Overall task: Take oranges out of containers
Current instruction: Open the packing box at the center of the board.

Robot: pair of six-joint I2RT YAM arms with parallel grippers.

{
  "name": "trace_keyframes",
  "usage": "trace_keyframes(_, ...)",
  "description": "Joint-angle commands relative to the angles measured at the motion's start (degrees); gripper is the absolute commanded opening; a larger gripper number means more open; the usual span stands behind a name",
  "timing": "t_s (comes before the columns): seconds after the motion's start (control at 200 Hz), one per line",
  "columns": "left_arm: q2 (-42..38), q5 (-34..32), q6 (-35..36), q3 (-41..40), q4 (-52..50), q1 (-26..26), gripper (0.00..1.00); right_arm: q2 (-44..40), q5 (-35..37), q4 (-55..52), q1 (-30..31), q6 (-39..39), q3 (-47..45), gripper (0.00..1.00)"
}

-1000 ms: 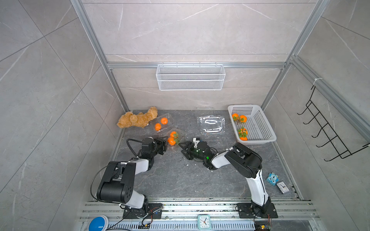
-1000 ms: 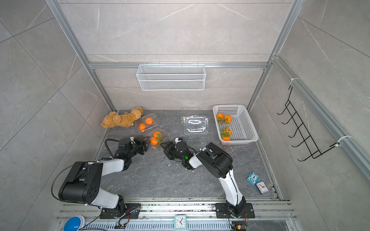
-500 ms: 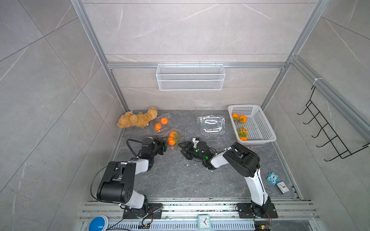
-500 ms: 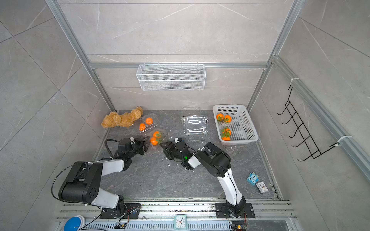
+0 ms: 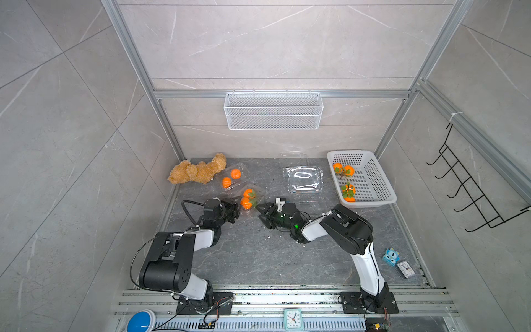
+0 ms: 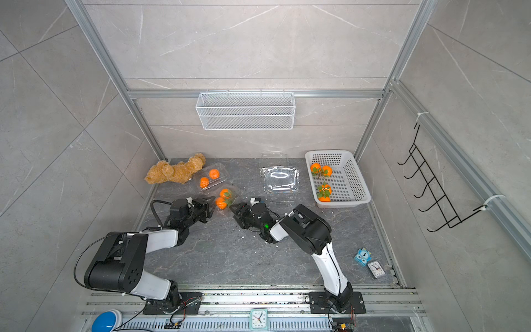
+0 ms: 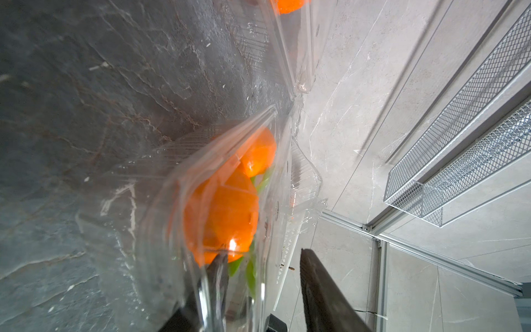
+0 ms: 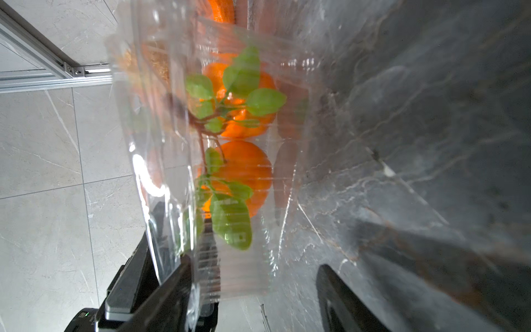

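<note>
We count 8 small round bright-orange fruits (image 5: 246, 203): 2 in the clear thin-plastic clamshell box (image 5: 260, 192) btwn both arms, 2 in a 2nd clamshell (image 5: 240, 181) by the fuzzy tan teddy bear (image 5: 198, 172), 4 in the white perforated plastic basket (image 5: 373, 184). A 3rd clamshell (image 5: 304, 179) lies open, empty. Left end effector (image 5: 237, 211) is part open at the middle box's edge; right end effector (image 5: 261, 215) is released, jaws spread at its other end.

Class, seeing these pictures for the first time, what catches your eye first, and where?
Two bright leafy oranges in a clear container sit mid-table between the left gripper and right gripper. Four more oranges lie in the white basket at the right; a tan teddy bear lies at the back left.
</note>
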Motion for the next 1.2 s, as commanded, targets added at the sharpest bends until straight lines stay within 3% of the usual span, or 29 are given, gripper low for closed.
trace_keyframes(0.0,0.07,0.36,-0.47,-0.16,2.74,-0.50,0.45,0.95,-0.44,1.61,0.20,0.68,1.52,0.70)
trace_keyframes(0.294,0.71,0.28,-1.07,0.24,3.28,-1.69,0.45,1.40,-0.70,-2.84,0.26,-0.65,3.97,0.69)
trace_keyframes(0.584,1.96,0.29,-3.04,1.28,5.46,-2.58,0.45,-2.18,0.91,-21.66,0.40,-9.48,5.69,0.64)
trace_keyframes(1.197,4.62,-0.87,-4.93,3.24,7.56,-4.82,0.45,-4.35,3.63,-36.29,2.30,-21.24,9.33,0.63)
